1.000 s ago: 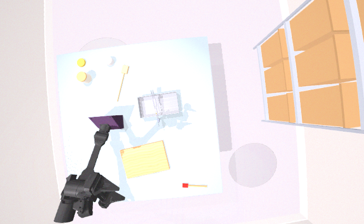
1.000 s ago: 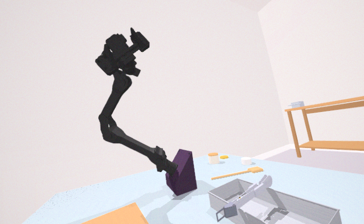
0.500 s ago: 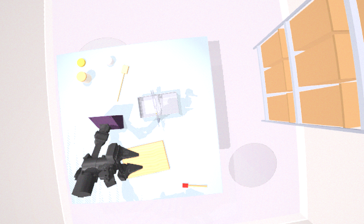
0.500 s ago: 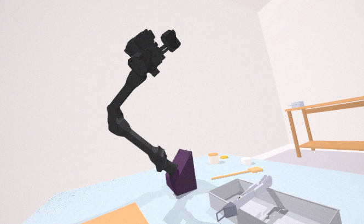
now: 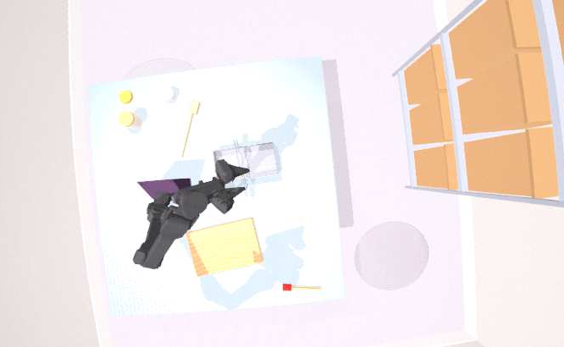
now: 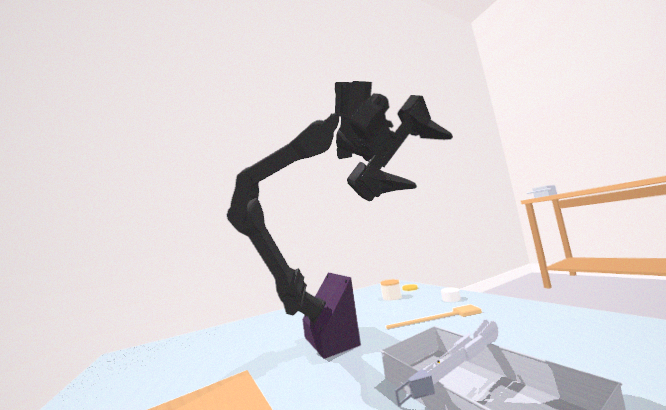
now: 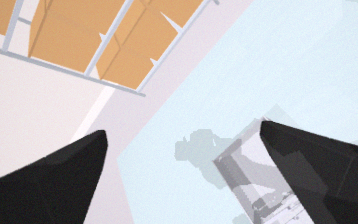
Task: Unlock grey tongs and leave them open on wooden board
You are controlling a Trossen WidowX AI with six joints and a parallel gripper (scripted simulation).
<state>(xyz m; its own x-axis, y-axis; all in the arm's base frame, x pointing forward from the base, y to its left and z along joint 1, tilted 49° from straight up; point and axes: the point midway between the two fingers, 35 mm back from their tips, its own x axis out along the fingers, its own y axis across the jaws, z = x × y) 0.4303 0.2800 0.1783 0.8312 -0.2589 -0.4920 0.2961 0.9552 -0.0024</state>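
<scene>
Exterior view: grey tongs (image 6: 455,351) lie across the roasting tin (image 6: 570,379); pincer (image 6: 433,160) spread wide, holding nothing, high above the tin; wooden board (image 5: 223,245) nearby.

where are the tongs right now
The grey tongs lie across the roasting tin, low and right in the exterior view, just right of the purple arm base; the open gripper hangs high above, touching nothing.

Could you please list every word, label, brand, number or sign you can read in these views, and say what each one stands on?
None: no readable text shows in any view. The roasting tin, grey tongs, wooden board, purple arm base and shelf boxes are all plain and unmarked.
</scene>
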